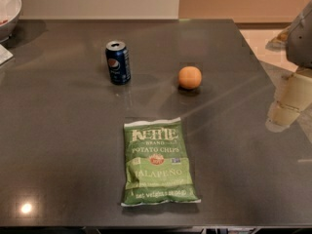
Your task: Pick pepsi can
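Note:
The pepsi can [118, 62] is dark blue with a silver top and a round logo. It stands upright on the dark grey table [58, 130], toward the back and left of centre. My gripper [288, 101] shows as grey and cream parts at the right edge of the view, over the table's right edge. It is far to the right of the can and touches nothing on the table.
An orange fruit [189, 77] sits to the right of the can. A green Kettle jalapeño chip bag [158, 162] lies flat in front of both. A white bowl [7, 9] is at the back left corner. A wall runs behind the table.

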Action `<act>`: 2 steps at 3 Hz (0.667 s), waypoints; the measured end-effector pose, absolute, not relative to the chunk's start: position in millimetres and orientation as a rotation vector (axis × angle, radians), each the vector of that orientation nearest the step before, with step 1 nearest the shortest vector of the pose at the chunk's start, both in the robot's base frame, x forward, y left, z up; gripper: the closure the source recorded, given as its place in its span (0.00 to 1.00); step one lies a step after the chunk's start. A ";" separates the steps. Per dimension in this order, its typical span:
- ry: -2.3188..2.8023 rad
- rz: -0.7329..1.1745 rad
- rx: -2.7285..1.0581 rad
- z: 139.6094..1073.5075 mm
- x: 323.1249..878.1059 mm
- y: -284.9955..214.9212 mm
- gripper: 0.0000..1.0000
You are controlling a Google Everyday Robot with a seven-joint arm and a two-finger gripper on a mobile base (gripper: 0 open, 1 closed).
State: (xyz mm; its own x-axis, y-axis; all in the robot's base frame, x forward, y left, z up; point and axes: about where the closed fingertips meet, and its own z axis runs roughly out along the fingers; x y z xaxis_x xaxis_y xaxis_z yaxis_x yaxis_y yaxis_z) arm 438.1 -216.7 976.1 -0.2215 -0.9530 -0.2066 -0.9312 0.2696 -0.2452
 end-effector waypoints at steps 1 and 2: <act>2.230 -0.100 -1.724 976.8 438.8 -216.1 0.00; 2.197 -0.062 -1.710 976.8 460.6 -203.3 0.00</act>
